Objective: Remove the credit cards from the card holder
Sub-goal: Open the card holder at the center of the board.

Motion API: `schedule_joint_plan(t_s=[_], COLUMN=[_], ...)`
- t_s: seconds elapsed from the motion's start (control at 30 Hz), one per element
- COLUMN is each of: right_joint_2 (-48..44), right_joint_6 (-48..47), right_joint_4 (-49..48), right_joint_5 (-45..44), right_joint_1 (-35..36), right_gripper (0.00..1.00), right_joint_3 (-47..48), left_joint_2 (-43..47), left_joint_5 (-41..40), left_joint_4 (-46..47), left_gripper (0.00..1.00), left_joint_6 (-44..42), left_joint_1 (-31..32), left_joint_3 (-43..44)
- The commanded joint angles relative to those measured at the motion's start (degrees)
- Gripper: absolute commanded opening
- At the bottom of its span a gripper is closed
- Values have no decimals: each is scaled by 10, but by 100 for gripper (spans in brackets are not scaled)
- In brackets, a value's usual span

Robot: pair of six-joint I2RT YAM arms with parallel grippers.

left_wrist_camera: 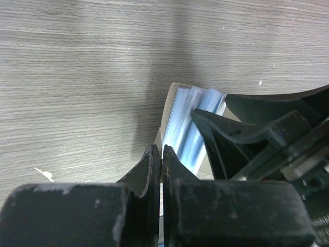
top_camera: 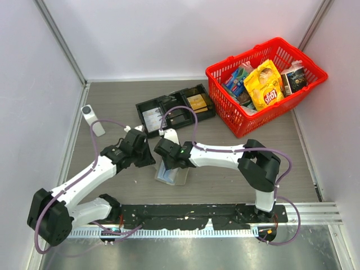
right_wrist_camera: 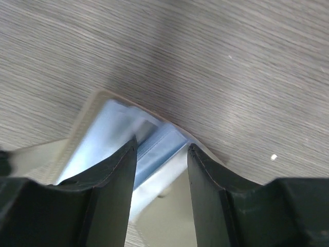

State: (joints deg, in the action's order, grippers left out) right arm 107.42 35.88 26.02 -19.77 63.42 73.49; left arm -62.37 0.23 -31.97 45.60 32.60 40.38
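Pale-blue credit cards (right_wrist_camera: 110, 131) fan from the beige card holder (top_camera: 179, 178), long axis running up-frame; we see left fingers (left_wrist_camera: 149, 170) pinching its edge, right fingers (right_wrist_camera: 115, 175) narrowly astride, grip unclear.

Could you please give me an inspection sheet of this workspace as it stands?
Surface: grey wood-grain table, few white specks.
Job's things: pale blue glossy credit cards fanned in flat beige card holder.
Clutter: red plastic basket of snack packs; black compartmented tray; white stick-shaped object.
Pincers: left pincer shut on holder's edge; right pincer astride cards, grip unclear.
Cables: purple cables looped over both arms.
Surroundings: plain white walls.
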Motion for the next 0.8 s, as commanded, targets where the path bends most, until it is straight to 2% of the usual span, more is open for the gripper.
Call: schedule_joint_plan(t_s=[0.0,0.33,0.57,0.77], right_joint_2=[-17,-84,-114,-164], right_joint_6=[-11,4,18,16], right_joint_4=[68,79,112,114], right_joint_5=[-37,-62,-103,-99], right_joint_1=[-6,-8,-7,-7], right_gripper=[49,49,49,49], right_joint_3=[-34,-86,-79,-54], left_joint_2=[35,55,55,60], left_joint_5=[-17,-14,-9,-7], left_joint_4=[-18,-28,-28,-28], left_gripper=[0,0,0,0], left_joint_6=[0,12,17,19], left_joint_1=[-2,-3,-3,-2], left_joint_3=[35,41,37,39])
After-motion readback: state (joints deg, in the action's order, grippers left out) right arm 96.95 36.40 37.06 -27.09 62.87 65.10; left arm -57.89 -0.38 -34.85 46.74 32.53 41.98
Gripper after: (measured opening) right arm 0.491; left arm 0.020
